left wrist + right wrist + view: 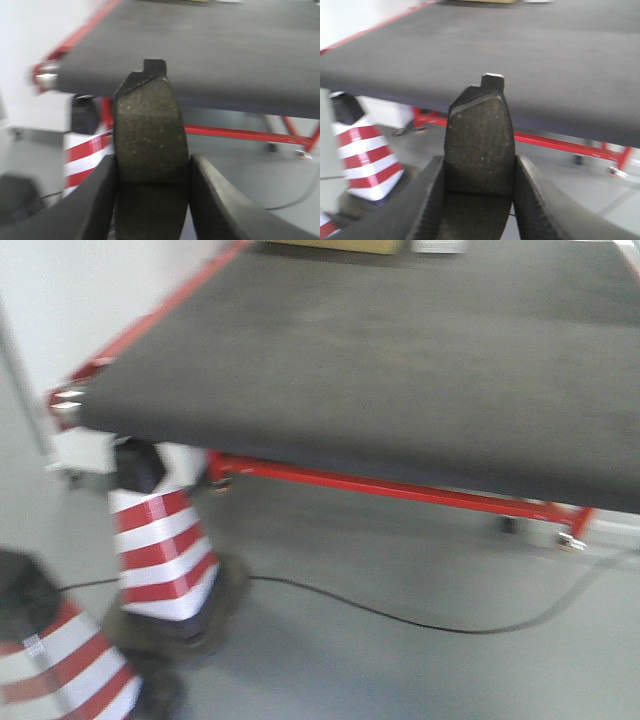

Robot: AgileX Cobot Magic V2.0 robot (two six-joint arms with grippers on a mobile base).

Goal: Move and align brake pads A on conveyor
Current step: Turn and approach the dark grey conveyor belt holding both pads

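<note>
The conveyor (pixel 400 350) is a wide dark charcoal belt with red edge strips, filling the upper part of the front view; no pads lie on the part I see. My left gripper (pixel 152 172) is shut on a dark grey brake pad (pixel 150 130), held upright with its tab pointing up, short of the belt's near edge (pixel 200 95). In the right wrist view a second brake pad (pixel 480 140) stands the same way, with my right gripper (pixel 479 172) shut on it, and the conveyor (pixel 495 55) lies just beyond. Neither gripper shows in the front view.
Red-and-white striped cones stand on the grey floor at the belt's near left corner (pixel 160 550) and at bottom left (pixel 55 660). A black cable (pixel 400 618) runs across the floor. The conveyor's red frame bar (pixel 400 492) runs under the belt. All views are motion-blurred.
</note>
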